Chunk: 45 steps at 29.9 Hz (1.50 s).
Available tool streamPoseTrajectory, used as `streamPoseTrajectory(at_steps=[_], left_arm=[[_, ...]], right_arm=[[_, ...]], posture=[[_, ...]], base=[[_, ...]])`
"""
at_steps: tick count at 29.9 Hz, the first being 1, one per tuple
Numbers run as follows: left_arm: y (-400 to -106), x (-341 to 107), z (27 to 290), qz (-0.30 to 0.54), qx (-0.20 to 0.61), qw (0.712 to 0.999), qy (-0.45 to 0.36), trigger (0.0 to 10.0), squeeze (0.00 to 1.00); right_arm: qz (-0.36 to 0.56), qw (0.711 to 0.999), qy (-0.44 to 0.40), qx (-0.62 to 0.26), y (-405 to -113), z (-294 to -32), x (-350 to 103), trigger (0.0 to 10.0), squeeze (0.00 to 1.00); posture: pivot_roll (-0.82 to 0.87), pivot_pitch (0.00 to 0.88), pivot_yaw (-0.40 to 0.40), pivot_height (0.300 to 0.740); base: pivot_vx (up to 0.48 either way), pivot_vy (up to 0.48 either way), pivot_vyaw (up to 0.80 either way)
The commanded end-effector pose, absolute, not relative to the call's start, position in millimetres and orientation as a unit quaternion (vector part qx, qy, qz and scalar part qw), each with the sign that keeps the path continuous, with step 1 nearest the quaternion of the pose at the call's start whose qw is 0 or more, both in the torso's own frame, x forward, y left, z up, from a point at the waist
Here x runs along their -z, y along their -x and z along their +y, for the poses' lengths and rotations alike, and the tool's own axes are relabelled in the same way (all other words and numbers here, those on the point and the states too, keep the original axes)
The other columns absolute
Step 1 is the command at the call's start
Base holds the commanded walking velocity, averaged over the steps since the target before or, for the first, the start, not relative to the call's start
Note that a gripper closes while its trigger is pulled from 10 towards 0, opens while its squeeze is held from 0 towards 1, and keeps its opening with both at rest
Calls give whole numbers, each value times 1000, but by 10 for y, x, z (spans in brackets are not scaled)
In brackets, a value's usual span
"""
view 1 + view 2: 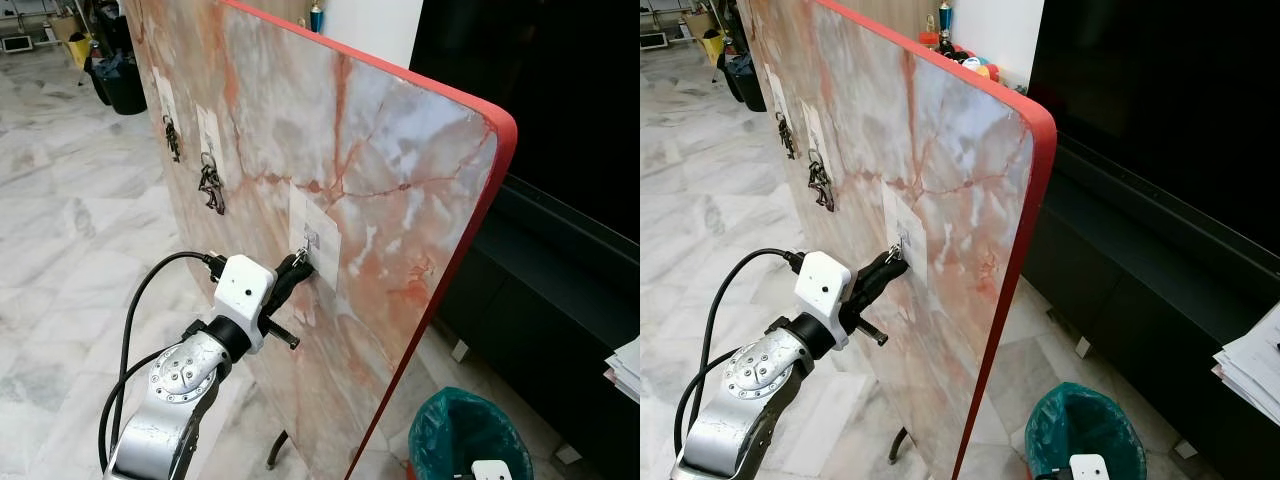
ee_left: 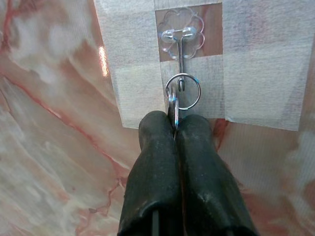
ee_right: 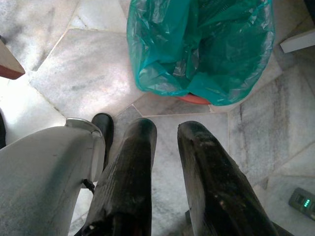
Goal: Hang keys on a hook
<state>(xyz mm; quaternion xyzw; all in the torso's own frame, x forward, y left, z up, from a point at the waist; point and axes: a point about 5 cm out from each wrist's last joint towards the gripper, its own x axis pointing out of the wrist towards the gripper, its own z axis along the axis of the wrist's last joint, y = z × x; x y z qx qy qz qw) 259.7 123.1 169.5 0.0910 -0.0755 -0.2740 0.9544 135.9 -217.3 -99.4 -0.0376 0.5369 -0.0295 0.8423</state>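
Pinching key ring (image 2: 182,91) beneath hook (image 2: 181,59)

Upright marble-pattern board (image 1: 400,150), red-edged. Clear hook (image 2: 181,39) taped on right at left gripper (image 2: 174,123) tips; two more hooks with hung keys (image 1: 211,188) beyond it.

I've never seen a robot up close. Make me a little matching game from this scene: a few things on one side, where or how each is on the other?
Things:
1. key ring
2. left gripper
3. right gripper
4. green bin bag

States:
a. open, above the floor
b. looped over the clear hook
c. on the floor
d. pinching a ring

Pairs: 1-b, 2-d, 3-a, 4-c
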Motion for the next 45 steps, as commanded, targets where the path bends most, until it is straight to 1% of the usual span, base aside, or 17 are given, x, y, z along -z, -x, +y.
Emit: streamPoseTrajectory(at_steps=[1, 8, 9, 10, 11, 12, 13, 16, 17, 19, 20, 21, 26, 27, 28, 31, 45], left_arm=[[-2587, -1658, 1209, -64, 284, 952, -99, 10000, 0], [-2579, -1639, 1203, -62, 287, 950, -110, 10000, 0], [-2578, -1634, 1205, -61, 287, 950, -111, 10000, 47], [-2578, -1634, 1205, -61, 287, 950, -111, 10000, 47], [-2576, -1626, 1210, -59, 286, 950, -110, 10000, 204], [-2575, -1625, 1211, -59, 286, 950, -109, 10000, 204], [-2575, -1625, 1212, -59, 286, 950, -110, 10000, 298], [-2574, -1624, 1210, -59, 286, 950, -110, 10000, 322], [-2574, -1625, 1211, -59, 286, 950, -111, 10000, 384], [-2574, -1624, 1212, -59, 285, 950, -111, 10000, 384], [-2575, -1626, 1215, -60, 285, 950, -111, 10000, 506], [-2577, -1627, 1218, -61, 284, 950, -111, 10000, 537], [-2573, -1634, 1221, -63, 283, 951, -109, 10000, 537], [-2565, -1637, 1215, -65, 286, 950, -107, 10000, 792], [-2564, -1638, 1214, -65, 286, 950, -107, 10000, 851], [-2562, -1640, 1214, -65, 286, 950, -106, 10000, 867], [-2520, -1669, 1212, -68, 295, 948, -100, 10000, 847]], right_arm=[[537, 842, 39, 30, -1361, -2181, 992, 10000, 0], [537, 842, 39, 30, -1361, -2182, 992, 10000, 0], [537, 842, 40, 30, -1361, -2182, 992, 10000, 0], [537, 842, 40, 30, -1361, -2182, 992, 10000, 0], [537, 842, 40, 30, -1361, -2183, 992, 10000, 0], [537, 842, 40, 30, -1361, -2183, 992, 10000, 0], [537, 842, 40, 30, -1361, -2183, 992, 10000, 0], [537, 842, 40, 30, -1360, -2185, 991, 10000, 0], [537, 842, 40, 30, -1360, -2185, 991, 10000, 0], [537, 842, 40, 30, -1360, -2185, 991, 10000, 0], [537, 842, 40, 30, -1360, -2186, 991, 10000, 0], [537, 842, 40, 30, -1361, -2186, 991, 10000, 0], [537, 842, 40, 30, -1362, -2185, 991, 10000, 0], [537, 842, 40, 30, -1361, -2186, 991, 10000, 0], [537, 842, 40, 30, -1361, -2185, 991, 10000, 0], [537, 842, 40, 30, -1361, -2185, 991, 10000, 0], [537, 842, 40, 30, -1361, -2185, 991, 10000, 0]], posture=[[-24, 0, -63, 740], [-23, 0, -64, 740], [-23, 0, -64, 740], [-23, 0, -64, 740], [-23, 0, -64, 740], [-24, 0, -64, 740], [-24, 0, -64, 740], [-24, 0, -64, 740], [-24, 0, -64, 740], [-24, 0, -64, 740], [-23, 0, -64, 740], [-22, 0, -64, 740], [-23, 0, -64, 740], [-21, 0, -64, 740], [-21, 0, -64, 740], [-22, 0, -64, 740], [-19, 0, -65, 740]], base=[[0, 0, 0], [0, 0, 0], [0, 0, 0], [0, 0, 0], [0, 0, 0], [0, 0, 0], [0, 0, 0], [0, 0, 0], [0, 0, 0], [0, 0, 0], [0, 0, 0], [0, 0, 0], [0, 0, 0], [0, 0, 0], [0, 0, 0], [0, 0, 0], [0, 0, 0]])
